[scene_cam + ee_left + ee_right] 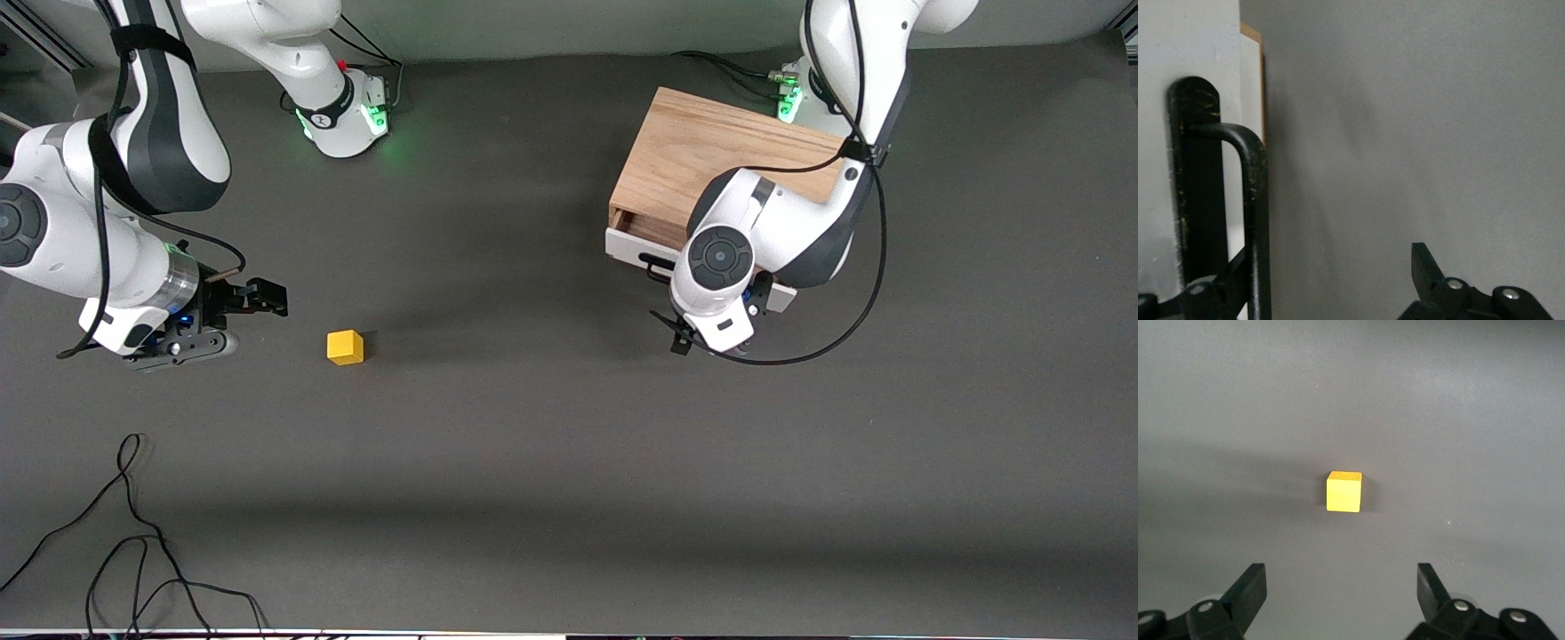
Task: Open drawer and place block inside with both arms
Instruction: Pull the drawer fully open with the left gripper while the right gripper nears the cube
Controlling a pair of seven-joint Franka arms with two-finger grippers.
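Observation:
The light oak cabinet stands toward the left arm's end of the table. Its drawer is pulled out a little, white front facing the front camera. The black bar handle is partly hidden under the left wrist. My left gripper is open in front of the drawer. In the left wrist view the handle stands between my fingers, close to one of them; the gripper is not closed on it. The yellow block lies on the mat. My right gripper is open beside it. In the right wrist view the block lies ahead of the gripper.
Loose black cables lie on the mat near the front camera at the right arm's end. A black cable loops from the left arm over the mat beside the cabinet. The dark grey mat covers the table.

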